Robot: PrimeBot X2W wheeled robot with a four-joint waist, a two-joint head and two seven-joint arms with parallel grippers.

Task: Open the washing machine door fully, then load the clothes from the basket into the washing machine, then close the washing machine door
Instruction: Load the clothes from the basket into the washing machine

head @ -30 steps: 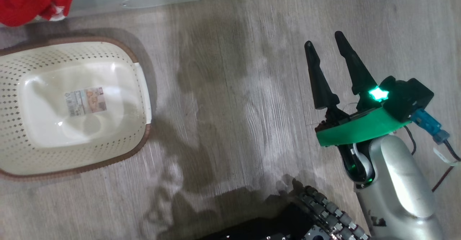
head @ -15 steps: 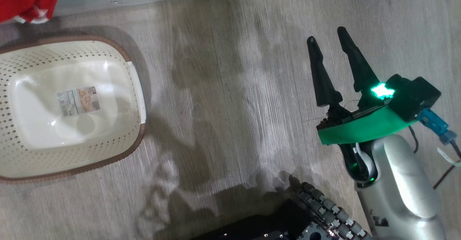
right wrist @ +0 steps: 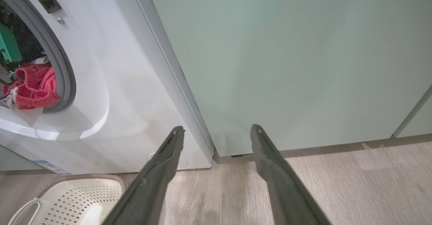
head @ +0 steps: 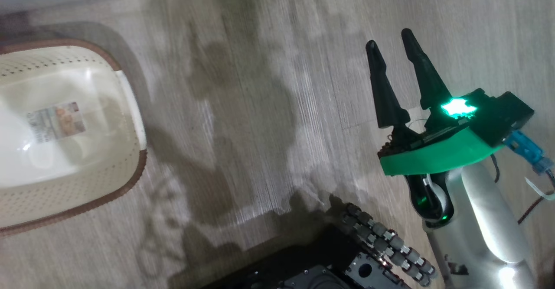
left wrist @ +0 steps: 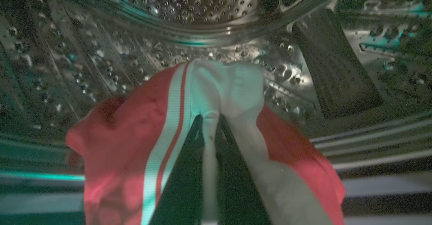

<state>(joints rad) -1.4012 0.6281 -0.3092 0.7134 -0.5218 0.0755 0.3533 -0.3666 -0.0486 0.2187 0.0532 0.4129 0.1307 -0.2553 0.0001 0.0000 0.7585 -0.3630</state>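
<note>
Left gripper [left wrist: 210, 118] is inside the drum [left wrist: 189, 2] of the washing machine [right wrist: 128, 83]. Its fingers are nearly together, pinching a white fold of the clothes [left wrist: 135, 140], and the red-and-white jersey drapes over both of them. My guess is it's held this deep so the load drops on the drum floor, not on the gasket lip.

In the right wrist view the red fabric sits in the mouth at 9 o'clock. A pale bit appears to hang at the lower lip, a possible snag when the washing machine door shuts.

Right gripper [head: 390, 42] is at 3 o'clock in the head view, fingers spread apart and holding nothing. It hangs over the wood floor [head: 260, 107], well apart from everything and facing the pale green cabinet [right wrist: 287, 59]. Probably parked clear of the working arm.

Basket [head: 65, 180] is at 9 o'clock on the floor just below the machine front — a short carry, I'd say. No fabric lies in the part of it in view.

Writing:
- Paper label [head: 55, 122] on the basket bottom: too blurred to read.
- Blue sticker [right wrist: 47, 166] low on the machine front (at 8 o'clock in the right wrist view): too small to read.
- No brand legible.
</note>
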